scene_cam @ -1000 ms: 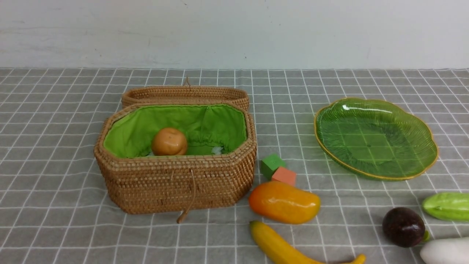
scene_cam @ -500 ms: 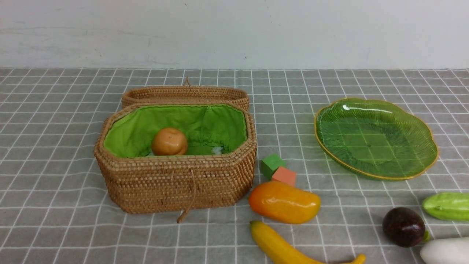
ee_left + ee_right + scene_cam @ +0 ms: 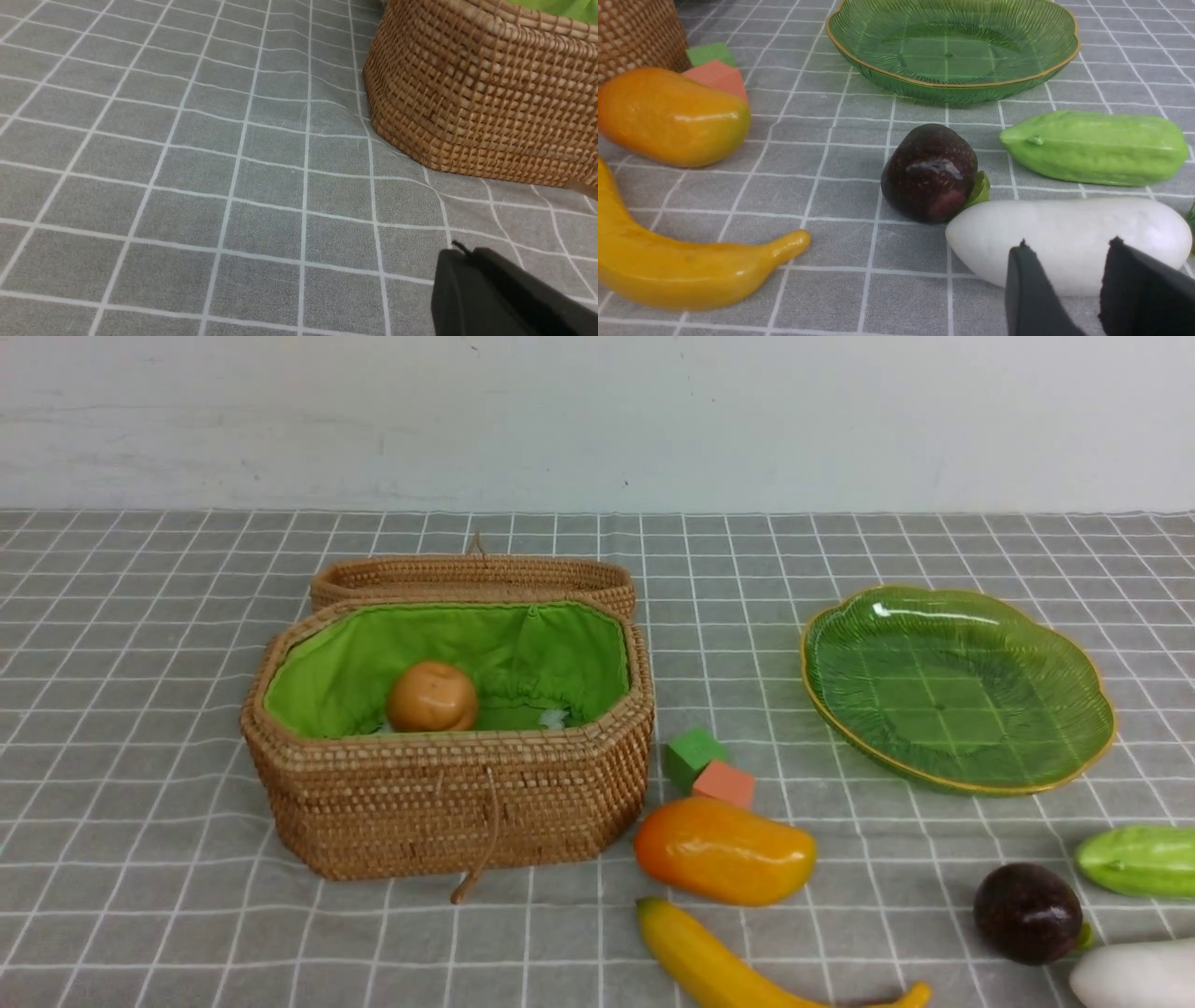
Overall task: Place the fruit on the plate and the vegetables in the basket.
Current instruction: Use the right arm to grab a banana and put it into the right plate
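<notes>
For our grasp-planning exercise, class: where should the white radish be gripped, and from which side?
Grip the white radish across its middle, from above: it lies on its side, and the purple fruit crowds its rounded tip. The open right gripper is likely nearest.

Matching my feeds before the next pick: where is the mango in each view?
Front: mango lies on the cloth right of the basket, in front of the orange cube.
Left wrist: not in it.
Right wrist: mango between the orange cube and the banana.
Shared landmark: the basket's wicker wall, in all three.
</notes>
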`<state>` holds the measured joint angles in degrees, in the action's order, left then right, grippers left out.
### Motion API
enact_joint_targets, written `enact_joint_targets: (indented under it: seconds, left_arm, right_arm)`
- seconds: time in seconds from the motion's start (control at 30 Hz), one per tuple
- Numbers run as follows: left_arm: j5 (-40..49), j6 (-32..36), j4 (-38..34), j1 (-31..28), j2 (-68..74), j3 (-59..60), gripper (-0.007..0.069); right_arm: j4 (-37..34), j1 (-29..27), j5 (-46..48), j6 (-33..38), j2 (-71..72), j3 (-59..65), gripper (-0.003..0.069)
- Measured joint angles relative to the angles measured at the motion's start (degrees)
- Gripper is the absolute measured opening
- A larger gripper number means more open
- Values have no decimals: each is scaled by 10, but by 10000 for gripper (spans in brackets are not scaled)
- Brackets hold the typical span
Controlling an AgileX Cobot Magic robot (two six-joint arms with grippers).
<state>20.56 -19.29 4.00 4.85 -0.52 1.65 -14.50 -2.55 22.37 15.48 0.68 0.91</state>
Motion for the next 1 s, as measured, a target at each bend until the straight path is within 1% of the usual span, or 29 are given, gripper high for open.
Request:
enact_joint_targets:
  seconds: [0.43, 0.53, 0.57, 0.6, 0.63, 0.67, 0.83, 0.9, 1.0]
  left_arm:
    - [0, 0, 0, 0, 0, 0, 7]
    - [0, 0, 0, 0, 0, 0, 8]
    - [0, 0, 0, 0, 0, 0, 8]
    - [0, 0, 0, 0, 0, 0, 9]
    - [0, 0, 0, 0, 0, 0, 11]
    - [0, 0, 0, 0, 0, 0, 13]
    - [0, 0, 0, 0, 0, 0, 17]
    - [0, 0, 0, 0, 0, 0, 17]
    - [0, 0, 0, 0, 0, 0, 17]
  right_arm:
    - [-1, 0, -4, -1, 0, 1, 242]
    - [-39, 0, -41, -3, 0, 6, 242]
    - [-76, 0, -77, -4, 0, 7, 242]
    - [-88, 0, -90, -4, 0, 7, 242]
    - [-147, 0, -146, -4, 0, 7, 242]
    - [-180, 0, -173, -4, 0, 7, 242]
    - [-317, 0, -265, -5, 0, 7, 242]
    - [-336, 0, -280, 3, 0, 7, 242]
    - [-345, 0, -281, 41, 0, 7, 242]
